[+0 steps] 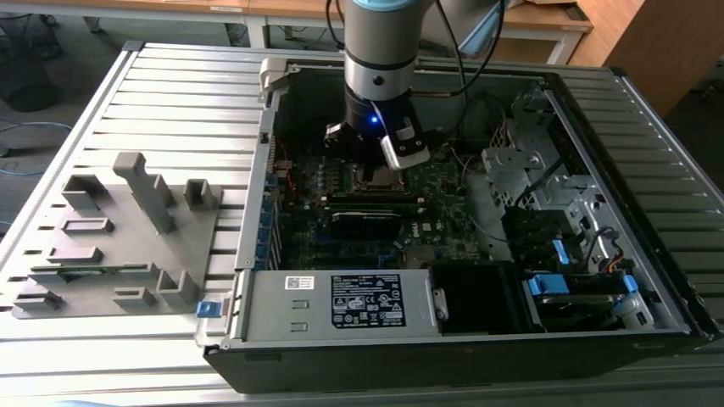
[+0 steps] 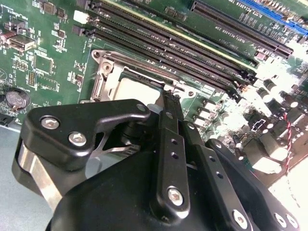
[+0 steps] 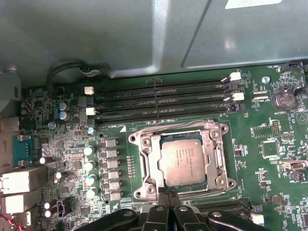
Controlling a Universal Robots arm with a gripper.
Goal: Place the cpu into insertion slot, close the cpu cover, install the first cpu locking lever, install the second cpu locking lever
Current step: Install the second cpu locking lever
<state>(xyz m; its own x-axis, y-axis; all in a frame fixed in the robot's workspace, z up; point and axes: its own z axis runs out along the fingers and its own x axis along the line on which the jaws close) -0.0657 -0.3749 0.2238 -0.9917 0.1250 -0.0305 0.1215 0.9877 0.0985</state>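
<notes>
The cpu (image 3: 185,161) lies flat in the insertion slot (image 3: 147,166), its dull silver top showing through the window of the cpu cover (image 3: 217,156), which is folded down flat around the chip in the first wrist view. In the second wrist view the cpu (image 2: 134,90) shows as a pale square behind the gripper's black linkage, framed by the cover's metal edge (image 2: 103,79).

The gripper (image 3: 167,193) sits at the 6 o'clock edge of the socket in the first wrist view, its two fingers brought together into a narrow tip that touches or nearly touches the cover's rim — nothing is pinched between them. In the second wrist view the fingertips (image 2: 169,98) reach the socket frame right beside the chip.

At 12 o'clock from the socket in the first wrist view run four long black memory slots (image 3: 161,103) with white end clips; at 9 o'clock stands a column of small square components and capacitors (image 3: 111,166); toward 2 o'clock lies a round coin-cell battery (image 3: 281,99) on the green motherboard (image 3: 269,168).

In the exterior view the arm (image 1: 382,59) reaches down into the open computer case (image 1: 476,331), which lies on a slatted metal table (image 1: 169,93). At 9 o'clock from the case rests a grey fixture tray (image 1: 119,237).
</notes>
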